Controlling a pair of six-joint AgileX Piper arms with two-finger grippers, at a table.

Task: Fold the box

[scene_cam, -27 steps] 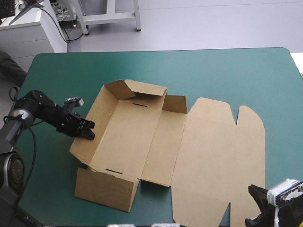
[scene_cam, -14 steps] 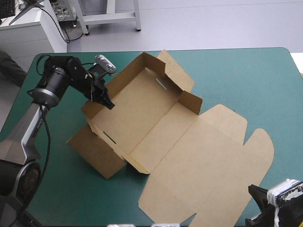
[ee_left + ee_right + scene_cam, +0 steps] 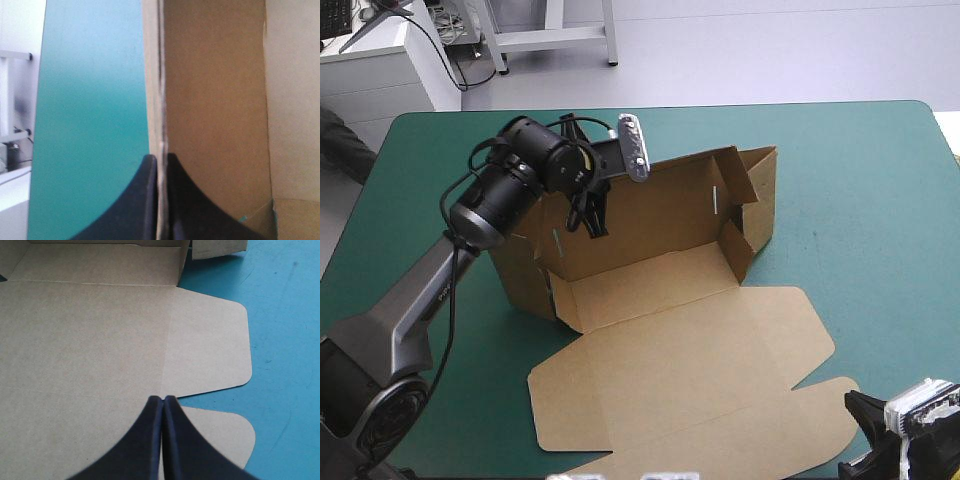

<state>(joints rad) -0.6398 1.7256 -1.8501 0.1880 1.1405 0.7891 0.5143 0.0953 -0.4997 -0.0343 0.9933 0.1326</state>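
the brown box (image 3: 650, 270) sits mid-table, its far wall pinched in the left gripper (image 3: 161, 157), side walls up but seemingly not tucked, the lid (image 3: 690, 370) flat toward the near edge, while the right gripper (image 3: 163, 399) hangs closed, empty, by the lid's corner.

The teal-green table (image 3: 865, 170) bears the brown box (image 3: 695, 350), its lid flat.

Teal-green table cover (image 3: 860, 170), smooth (corners rounded), far edge straight
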